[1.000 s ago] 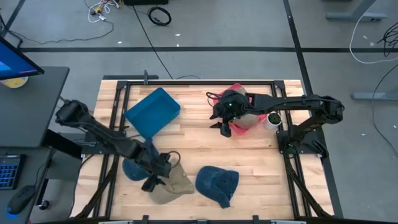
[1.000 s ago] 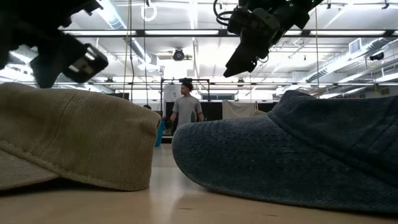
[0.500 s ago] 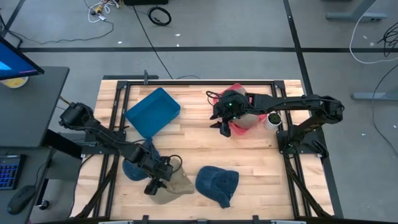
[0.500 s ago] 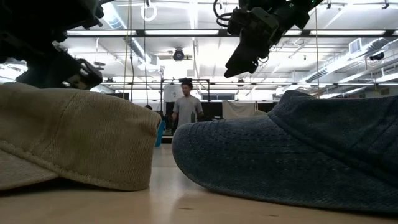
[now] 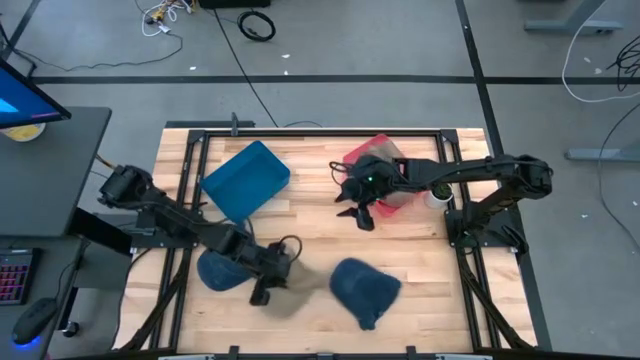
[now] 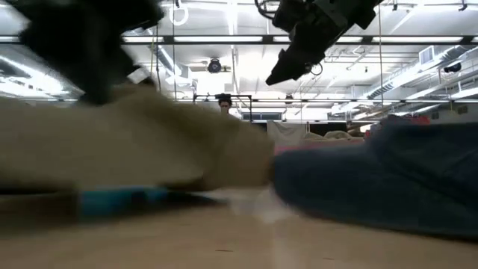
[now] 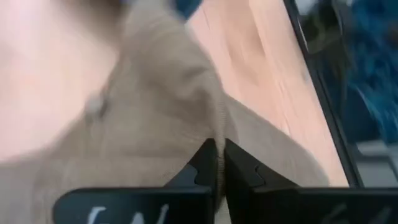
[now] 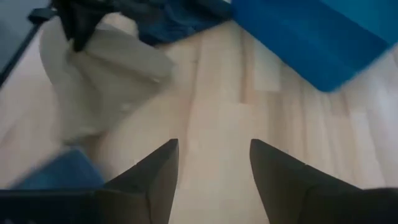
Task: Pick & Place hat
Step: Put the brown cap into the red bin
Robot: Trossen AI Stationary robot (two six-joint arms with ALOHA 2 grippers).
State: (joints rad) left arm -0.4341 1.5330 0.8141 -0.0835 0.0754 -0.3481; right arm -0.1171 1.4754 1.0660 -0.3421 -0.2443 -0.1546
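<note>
Tan hat pinched at the near left of the table

The left gripper (image 7: 216, 163) has its fingers pressed together on a fold of the tan hat (image 7: 155, 124), beside a blue hat (image 5: 365, 288) — soft, light cloth (it will likely sag and drape), so a bunched fold or the stiffer brim seems the best hold. The right gripper (image 8: 211, 165) hangs spread and empty over the table (image 5: 310, 215).

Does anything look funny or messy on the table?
Yes. The tan hat hangs crumpled and pinched in the left gripper, not lying flat. The blue bin sits crooked. The right gripper is open, holding nothing, above the wood.
</note>
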